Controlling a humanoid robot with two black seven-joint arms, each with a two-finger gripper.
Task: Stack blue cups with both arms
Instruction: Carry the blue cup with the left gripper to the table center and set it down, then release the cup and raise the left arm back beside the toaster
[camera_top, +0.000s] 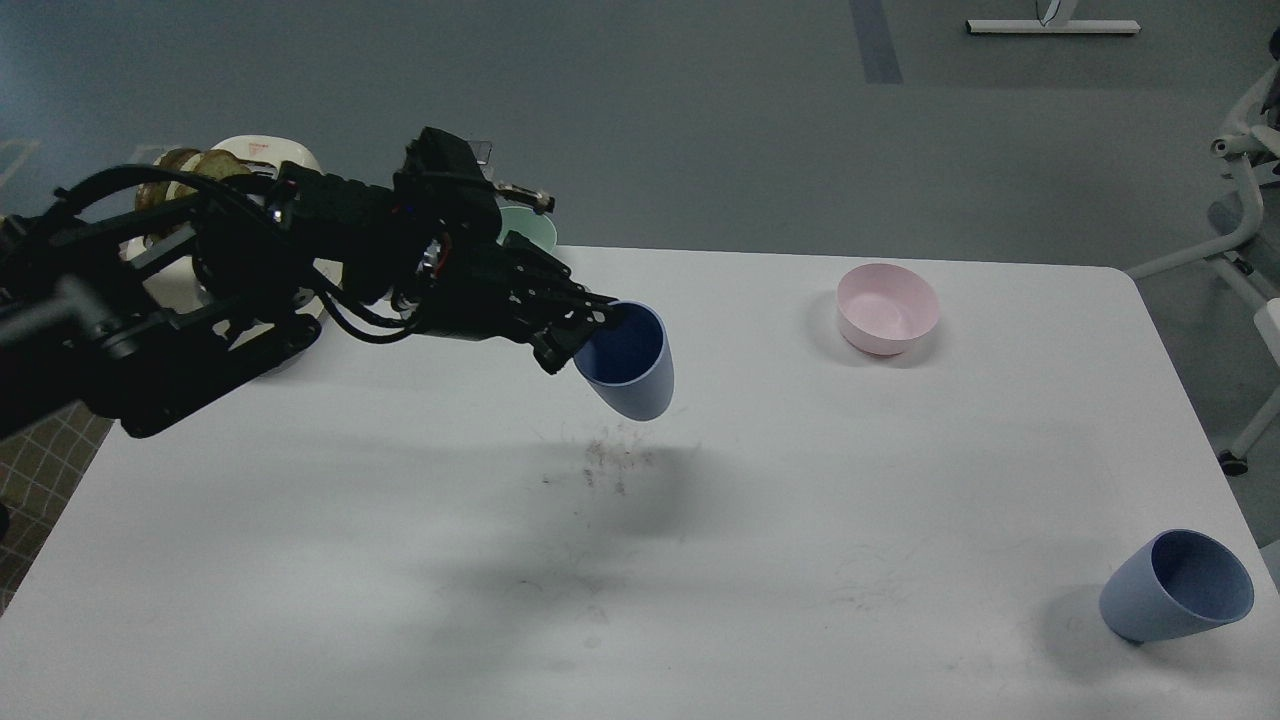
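Note:
My left gripper (585, 335) is shut on the rim of a blue cup (630, 365) and holds it in the air over the middle of the white table (800, 480), its mouth tilted toward me. Its shadow lies on the table below. The second blue cup (1178, 587) stands at the near right corner of the table, leaning to the right. My left arm reaches in from the left across the table. My right gripper is out of view.
A pale pink bowl (889, 309) sits at the far right. A pale green bowl (530, 230) at the far middle is mostly hidden behind my arm. A cream toaster (250, 160) with bread stands at the far left, partly hidden. Dark scuffs (610, 465) mark the table's middle.

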